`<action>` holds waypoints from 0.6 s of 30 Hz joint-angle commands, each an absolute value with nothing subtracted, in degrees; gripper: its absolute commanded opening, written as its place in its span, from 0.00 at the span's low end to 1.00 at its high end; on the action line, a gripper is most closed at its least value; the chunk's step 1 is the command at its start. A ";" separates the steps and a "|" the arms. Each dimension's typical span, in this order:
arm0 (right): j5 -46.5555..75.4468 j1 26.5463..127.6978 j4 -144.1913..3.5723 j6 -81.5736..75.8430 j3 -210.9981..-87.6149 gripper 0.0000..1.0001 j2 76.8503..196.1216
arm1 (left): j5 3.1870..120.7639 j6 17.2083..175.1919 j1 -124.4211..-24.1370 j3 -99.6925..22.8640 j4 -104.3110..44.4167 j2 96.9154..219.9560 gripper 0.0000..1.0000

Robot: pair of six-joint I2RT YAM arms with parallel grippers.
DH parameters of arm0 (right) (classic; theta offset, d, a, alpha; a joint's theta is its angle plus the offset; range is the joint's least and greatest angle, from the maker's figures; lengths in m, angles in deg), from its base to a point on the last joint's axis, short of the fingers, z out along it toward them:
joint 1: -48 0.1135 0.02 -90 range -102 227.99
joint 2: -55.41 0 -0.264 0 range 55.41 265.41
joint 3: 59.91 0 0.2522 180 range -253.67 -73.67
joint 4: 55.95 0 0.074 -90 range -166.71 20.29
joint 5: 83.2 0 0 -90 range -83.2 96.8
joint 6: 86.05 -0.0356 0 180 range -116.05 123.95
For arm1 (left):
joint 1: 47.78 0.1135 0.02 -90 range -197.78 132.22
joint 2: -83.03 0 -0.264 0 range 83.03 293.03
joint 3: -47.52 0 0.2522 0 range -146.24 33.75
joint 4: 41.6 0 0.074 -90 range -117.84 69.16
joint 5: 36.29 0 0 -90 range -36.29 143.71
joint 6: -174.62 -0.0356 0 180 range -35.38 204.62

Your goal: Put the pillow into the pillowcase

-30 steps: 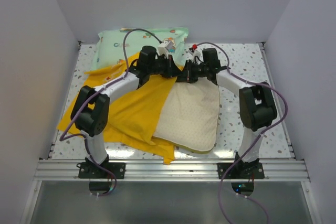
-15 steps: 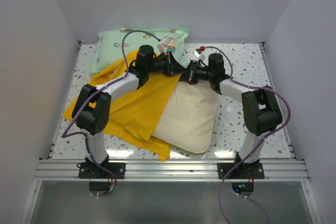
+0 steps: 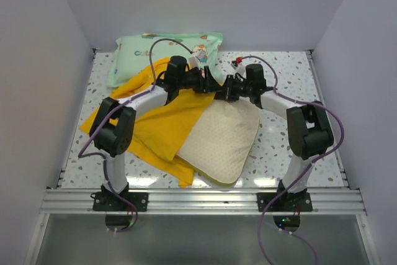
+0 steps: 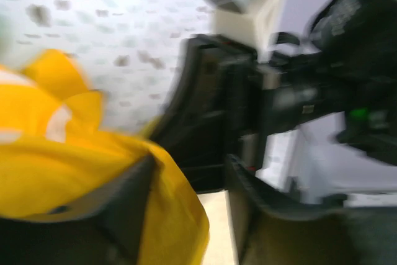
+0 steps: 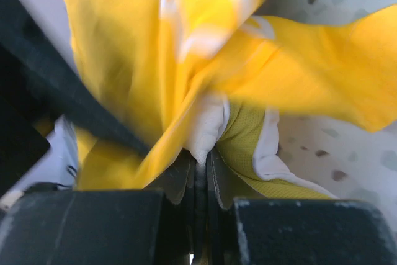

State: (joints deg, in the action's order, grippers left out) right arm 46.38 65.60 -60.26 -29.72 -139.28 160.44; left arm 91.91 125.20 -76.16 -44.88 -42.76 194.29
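Finding: the left gripper [image 3: 209,83], clenched a second ago, now has its jaws parted. In the left wrist view, yellow cloth of the pillowcase [image 4: 62,166] lies draped over one of its fingers [image 4: 124,215]. The blur does not show whether any cloth is still caught there, but nothing is pinched between the two fingers.

The right gripper [image 5: 200,172] is unchanged and stays clamped. Its own camera shows the pads closed on a corner of the pillow [image 5: 245,147], with yellow case cloth bunched just above and ahead of the pads.

Position: both grippers meet nose to nose. The pillow trails back from the right gripper toward the arm bases. Over the last second its trailing end has swung toward the left arm's side, so it now lies slanted. The pillowcase has shifted with it and is spread under and behind the left gripper, with its near edge tucked against the pillow's flank.

A mint-green pillow [image 3: 133,54] lies beyond the left gripper, untouched.

Assessment: the pillow is almost wholly bare, so insertion has barely begun. The left side's release probably gives up the hold on the case mouth, and that edge likely needs a fresh grip before the case can be drawn over the held corner.
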 commanded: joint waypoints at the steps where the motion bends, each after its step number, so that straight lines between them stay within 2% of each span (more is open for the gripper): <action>1: 46.27 66.02 -69.26 -13.74 -144.68 0.00 160.25 | 79.65 108.73 -73.18 -46.41 -30.14 191.24 0.64; 2: 43.83 65.66 -71.10 -12.59 -145.47 0.04 160.95 | 78.51 105.74 -72.31 -45.88 -26.56 189.31 0.68; 3: 43.11 65.57 -72.86 -11.62 -146.44 0.14 161.66 | 76.50 99.45 -71.87 -44.92 -24.52 184.76 0.73; 4: 42.84 65.49 -76.18 -10.22 -148.45 0.28 162.71 | 75.09 95.91 -71.60 -43.17 -22.68 182.37 0.79; 5: 43.10 65.40 -78.39 -9.33 -149.60 0.40 162.81 | 73.59 92.48 -71.08 -42.19 -17.96 180.00 0.80; 6: 43.02 65.40 -80.50 -8.54 -150.48 0.65 162.55 | 72.53 85.92 -70.72 -41.05 -16.00 175.45 0.82; 7: 42.93 65.40 -84.61 -5.75 -151.36 0.71 160.54 | 71.57 82.11 -70.63 -38.78 -13.46 173.23 0.83; 9: 41.96 65.40 -91.31 -2.55 -151.81 0.92 157.27 | 70.06 75.06 -69.32 -34.55 -6.85 166.64 0.84; 10: 41.87 65.40 -93.42 0.84 -151.81 0.97 153.79 | 70.67 73.74 -68.44 -33.06 -5.27 164.44 0.87; 12: 41.52 65.57 -99.82 3.68 -152.16 0.99 150.17 | 73.90 72.67 -63.97 -29.72 -2.36 158.72 0.97; 15: 42.93 68.90 -110.09 11.58 -152.16 0.99 145.59 | 80.05 71.62 -58.78 -30.31 3.78 155.98 0.98; 18: 40.13 78.03 -114.70 17.21 -147.70 0.99 142.25 | 84.56 68.29 -57.80 -30.58 10.29 154.67 0.99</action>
State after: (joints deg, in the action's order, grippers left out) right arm 41.07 69.95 -102.58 7.44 -149.61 146.41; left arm 78.25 75.10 -58.19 -31.37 -0.88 154.08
